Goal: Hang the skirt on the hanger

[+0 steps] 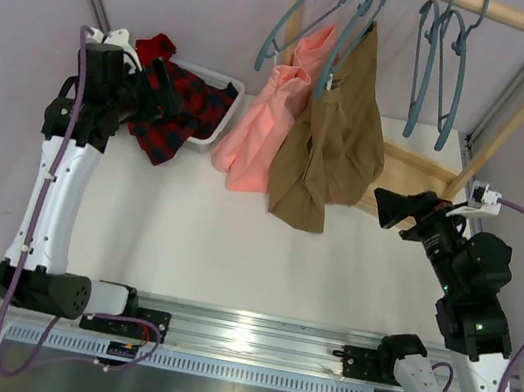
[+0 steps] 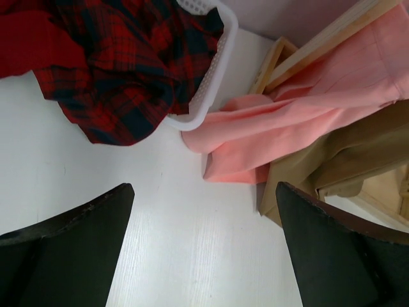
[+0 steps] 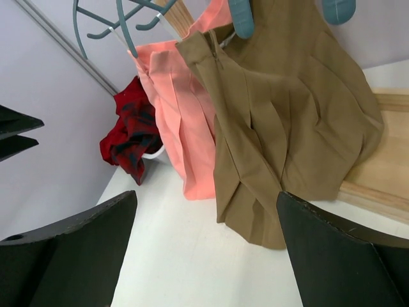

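Left gripper (image 2: 204, 187) is hovering over the worktop (image 2: 192, 256), jaws apart and empty. Tartan skirt (image 2: 121, 70) is lying ahead-left of it, spilling over the white basket (image 2: 216, 77). Pick is pending: it needs reaching forward and pinching cloth. Right gripper (image 3: 208, 192) is idling, jaws apart.

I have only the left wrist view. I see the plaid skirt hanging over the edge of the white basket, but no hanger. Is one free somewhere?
Observer: Yes. The top view shows two empty hangers on the wooden rail, to the right of the tan garment.
Operator: Is the right gripper busy with them?
Observer: No. The right gripper is beside the tan garment's right side and touches no hanger. Its fingers are open and hold nothing.
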